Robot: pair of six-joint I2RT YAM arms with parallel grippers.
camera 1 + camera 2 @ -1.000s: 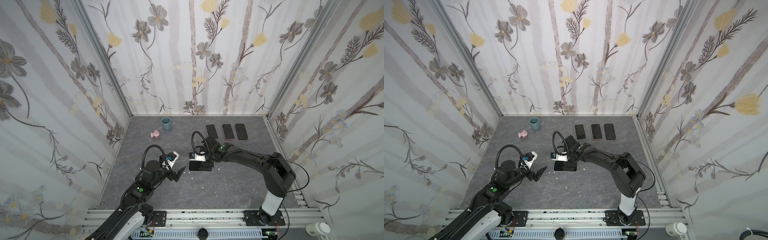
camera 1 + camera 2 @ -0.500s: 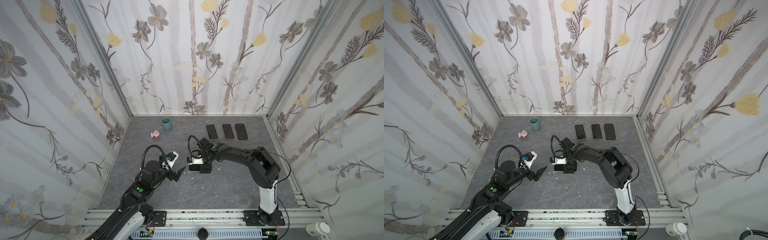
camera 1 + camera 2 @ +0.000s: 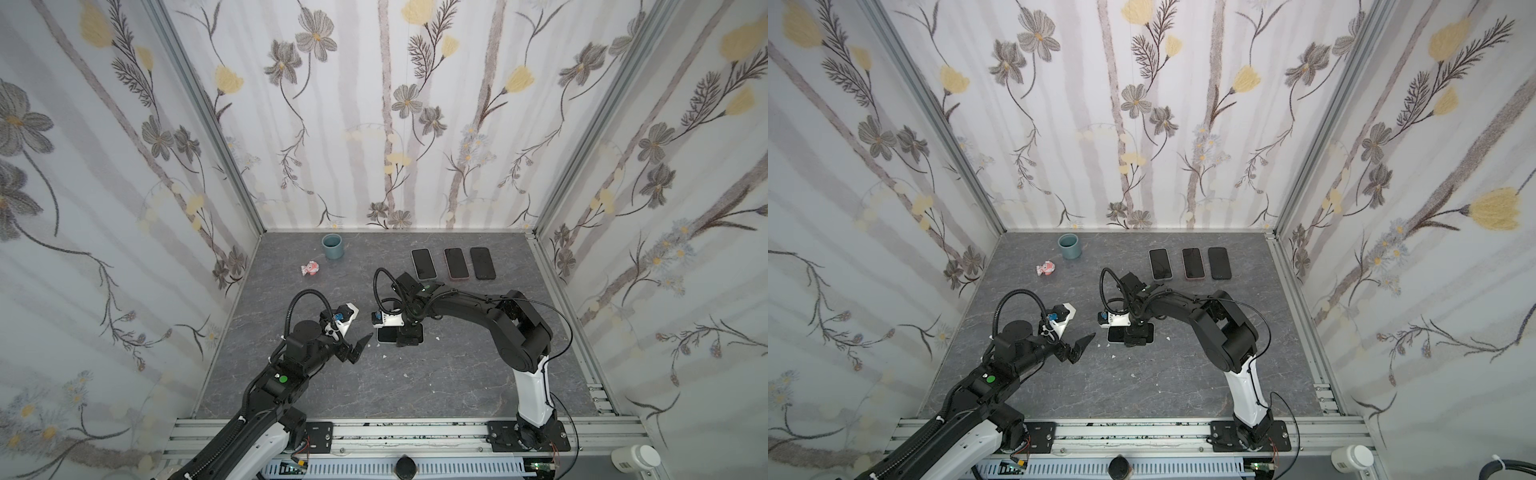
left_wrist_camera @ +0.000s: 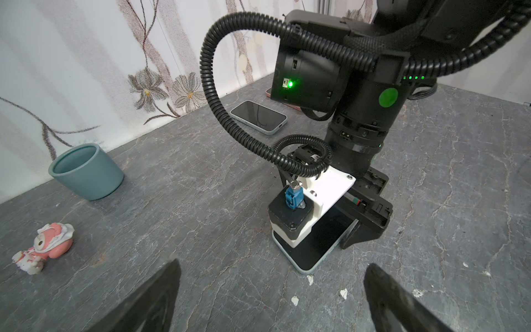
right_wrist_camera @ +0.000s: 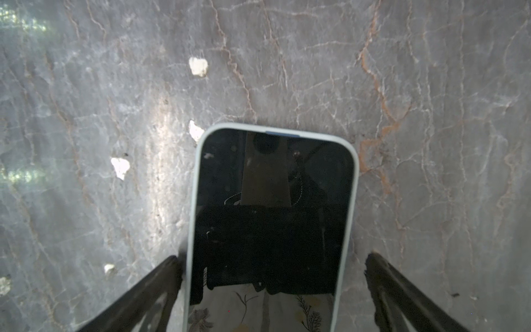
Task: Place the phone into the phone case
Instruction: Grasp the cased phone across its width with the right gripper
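The phone is a flat slab with a black, glossy screen that faces up and mirrors the arm above it. A pale, rounded phone case runs around the edges of the phone that we can see.

The phone lies flat near the middle of the table, under the right gripper. In both top views its long axis runs from side to side. 1 short end sticks out toward the left arm's side.

The right gripper is spread wide, with 1 finger on each long side of the phone, and it does not clamp it. The left gripper is also wide apart and holds nothing, near the phone's free end.

The table is grey with a stone pattern and has small white chips on it. At the back lie 3 other phones, with their long axes crosswise to the phone's, and also a teal cup and a pink figure. The walls carry flower wallpaper.
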